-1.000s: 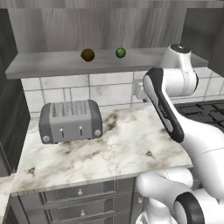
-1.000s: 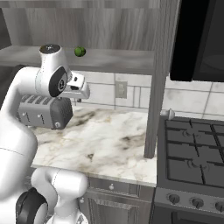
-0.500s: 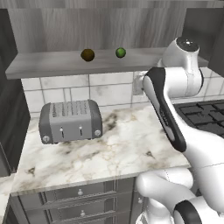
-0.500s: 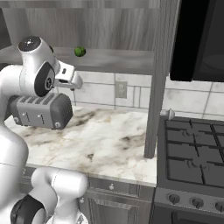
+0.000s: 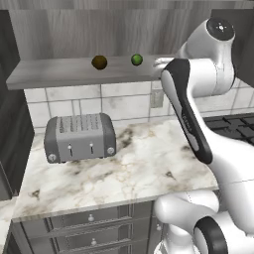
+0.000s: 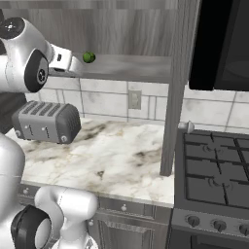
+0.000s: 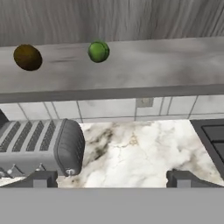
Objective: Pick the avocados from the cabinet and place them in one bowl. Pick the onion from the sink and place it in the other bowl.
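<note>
A grey toaster [image 5: 79, 137] is standing on the marble bench [image 5: 134, 173], on its left part and close to the tiled wall [image 6: 121, 99], and its slots are facing up. Above it, the cabinet [image 5: 74, 30] is carrying a lighter grey open shelf board [image 5: 64, 72], and the two avocados are lying on this board: the dark olive-brown avocado [image 5: 99, 62] is sitting to the left, and the bright green avocado [image 5: 136, 60] is sitting near it to the right, apart from it and not touching it. Nothing is lying between the two balls or in front of them on the shelf board. A wall socket [image 6: 134, 99] is showing on the tiles under the shelf, and a dark vertical post [image 6: 173, 92] is closing the right end of the cabinet; behind it a black stove [image 6: 214, 175] with iron grates is standing, with a dark panel [image 6: 221, 44] hanging over it. Grey drawers [image 5: 92, 228] are running under the bench. No readable writing is showing on any of these things. The gripper [image 7: 111, 178] is hanging in front of the shelf at about its height, with its two dark fingertips [image 7: 39, 178] standing wide apart and holding nothing; in the hand view the green avocado is lying above and between them, well apart from both.
</note>
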